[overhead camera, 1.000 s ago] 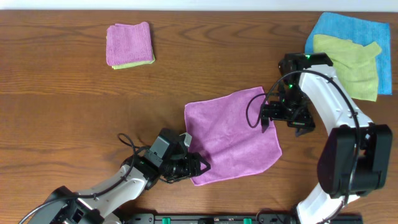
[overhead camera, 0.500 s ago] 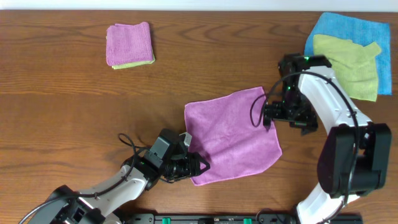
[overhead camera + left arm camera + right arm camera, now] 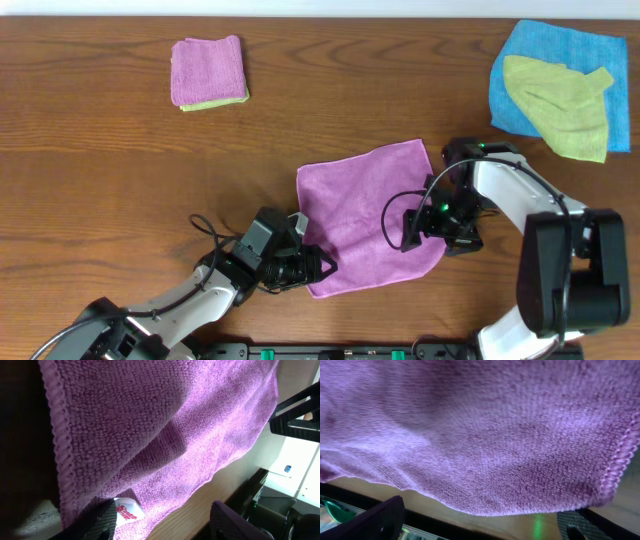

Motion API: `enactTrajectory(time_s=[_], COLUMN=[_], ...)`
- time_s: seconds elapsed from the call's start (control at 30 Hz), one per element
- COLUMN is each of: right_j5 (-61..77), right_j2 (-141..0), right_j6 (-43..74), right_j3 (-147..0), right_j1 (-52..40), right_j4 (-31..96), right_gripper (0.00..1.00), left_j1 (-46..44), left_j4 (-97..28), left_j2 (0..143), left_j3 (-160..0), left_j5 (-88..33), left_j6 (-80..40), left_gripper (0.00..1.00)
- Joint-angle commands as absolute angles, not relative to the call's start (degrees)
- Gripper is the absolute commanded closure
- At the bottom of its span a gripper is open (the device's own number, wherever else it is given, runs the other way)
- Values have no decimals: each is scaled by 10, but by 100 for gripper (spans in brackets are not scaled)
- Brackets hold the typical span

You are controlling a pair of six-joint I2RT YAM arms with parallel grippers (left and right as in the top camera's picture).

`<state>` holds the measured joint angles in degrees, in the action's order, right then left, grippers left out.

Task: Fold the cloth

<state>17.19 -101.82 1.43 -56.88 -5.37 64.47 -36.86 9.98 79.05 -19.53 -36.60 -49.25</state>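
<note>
Right arm has swung down off the cloth's upper right edge, and now its tool [image 3: 414, 230] sits over the lower right corner of the purple-magenta square microfibre cloth [image 3: 365, 205], fingers spread wide either side of the hem. That cloth lies flat on the brown wooden bench [image 3: 100, 180], front and centre. Left tool [image 3: 325, 268] stays at the bottom-left corner, jaws partly apart, the small white tag [image 3: 127, 510] just beside one finger. A crumpled yellow-green cloth [image 3: 560, 105] rests on a bright blue cloth [image 3: 600, 45], far right.

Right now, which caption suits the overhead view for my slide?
Purple cloth spread on a table: left pincer at its near corner, right pincer over its right edge, both open.
</note>
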Motion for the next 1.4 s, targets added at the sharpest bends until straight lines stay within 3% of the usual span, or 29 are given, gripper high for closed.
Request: enactTrajectory(time_s=[0.0,0.2,0.23,0.37,0.4,0.47,0.9,1.27,1.3,1.33,1.37], right_j5=[175,167,170,170,169,169,213,251,251,251,251], right_j2=[-1007,-1007,-1007,-1007,-1007,-1007,-1007,-1007,-1007,-1007,-1007], right_j6=[-5,9,16,47,48,51,142,148,147,147,147], right_j3=[-564,-564,-564,-564,-564,-564,-585,-586,-586,-586,-586], right_j1=[-49,-49,-49,-49,-49,-49,-56,-140,-146,-151,-154], right_j4=[638,617,606,570,565,563,532,416,407,400,397], right_gripper=[5,9,18,82,92,99,98,99,96,84,58], left_j1=[-369,-369,-369,-369,-369,-369,-369,-369,-369,-369,-369], left_j4=[93,93,93,93,93,93,93,92,93,92,92], left_j2=[804,804,804,804,804,804,804,804,804,804,804], left_j3=[-182,-182,-182,-182,-182,-182,-182,-182,-182,-182,-182], left_j5=[-329,-328,-326,-324,-324,-325,-324,-319,-319,-319,-317], left_j6=[-486,-486,-486,-486,-486,-486,-486,-486,-486,-486,-486], left_gripper=[38,38,38,37,37,37,37,37,37,37,37])
